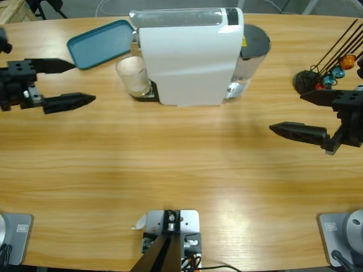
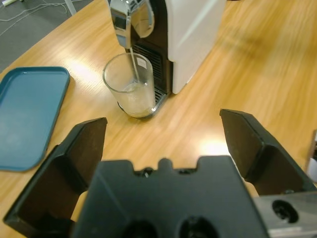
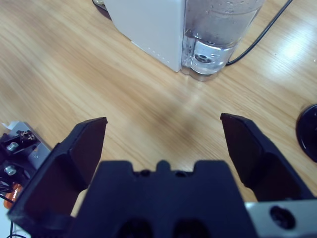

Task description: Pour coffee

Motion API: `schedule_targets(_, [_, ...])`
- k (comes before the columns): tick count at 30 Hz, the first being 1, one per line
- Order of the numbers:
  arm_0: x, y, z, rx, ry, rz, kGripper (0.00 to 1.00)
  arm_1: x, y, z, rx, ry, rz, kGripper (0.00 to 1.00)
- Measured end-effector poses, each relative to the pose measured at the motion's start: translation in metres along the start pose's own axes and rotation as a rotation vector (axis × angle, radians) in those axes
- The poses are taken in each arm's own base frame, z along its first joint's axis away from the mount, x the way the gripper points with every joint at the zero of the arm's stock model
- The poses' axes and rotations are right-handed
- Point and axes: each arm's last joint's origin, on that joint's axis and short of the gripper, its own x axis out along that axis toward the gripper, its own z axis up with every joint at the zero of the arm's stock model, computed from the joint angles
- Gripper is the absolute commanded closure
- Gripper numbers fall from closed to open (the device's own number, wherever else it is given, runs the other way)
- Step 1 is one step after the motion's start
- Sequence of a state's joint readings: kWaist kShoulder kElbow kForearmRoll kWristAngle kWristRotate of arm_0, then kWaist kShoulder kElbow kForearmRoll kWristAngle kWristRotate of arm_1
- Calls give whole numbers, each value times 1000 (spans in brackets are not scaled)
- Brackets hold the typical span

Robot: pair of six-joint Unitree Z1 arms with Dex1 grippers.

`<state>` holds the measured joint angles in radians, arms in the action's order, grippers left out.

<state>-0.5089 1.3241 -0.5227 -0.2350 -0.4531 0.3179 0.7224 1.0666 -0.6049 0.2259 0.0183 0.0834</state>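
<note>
Both grippers: your left gripper [image 2: 163, 144] and right gripper [image 3: 163, 144] are gaping, holding nothing.
Glass [image 2: 130, 85]: sitting under the machine [image 1: 190, 56], coffee [image 2: 136, 96] streaming in.

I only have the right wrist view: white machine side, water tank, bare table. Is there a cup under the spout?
Observer: Yes, a clear glass tumbler stands on the drip grate under the chrome spout.
Operator: Anything in it?
Observer: A thin pale layer of coffee at the bottom, with a fine stream falling from the spout.
Operator: Where's the left gripper?
Observer: The left gripper is open, clear of the tumbler, on the side of the machine opposite you.
Operator: Anything else near the cup?
Observer: A teal tray lies flat beside it, with nothing on it.
</note>
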Motion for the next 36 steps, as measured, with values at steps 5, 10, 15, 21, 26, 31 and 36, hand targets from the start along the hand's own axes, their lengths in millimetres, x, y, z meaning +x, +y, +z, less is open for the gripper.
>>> schedule_targets(5, [28, 17, -3, 41, -15, -9, 0, 0, 0, -1, 0, 12, 0, 0])
schedule_targets(10, [51, 31, -8, 57, -50, -48, 0, 1, 0, -1, -5, 16, 1, 0])
schedule_targets(15, [72, 43, -14, 78, -78, -50, 0, 6, 0, -1, -9, 35, 0, 0])
schedule_targets(21, [92, 50, -22, 89, -96, -74, 0, 8, 0, -1, -10, 47, -1, 0])
schedule_targets(26, [101, 53, -28, 82, -88, -84, 0, 9, 0, -1, -10, 51, -2, 0])
schedule_targets(31, [107, 55, -29, 90, -106, -99, 0, 9, 0, -1, -10, 51, -2, 0])
schedule_targets(36, [111, 57, -28, 98, -119, -100, 45, 12, 0, -1, -10, 61, 1, 0])
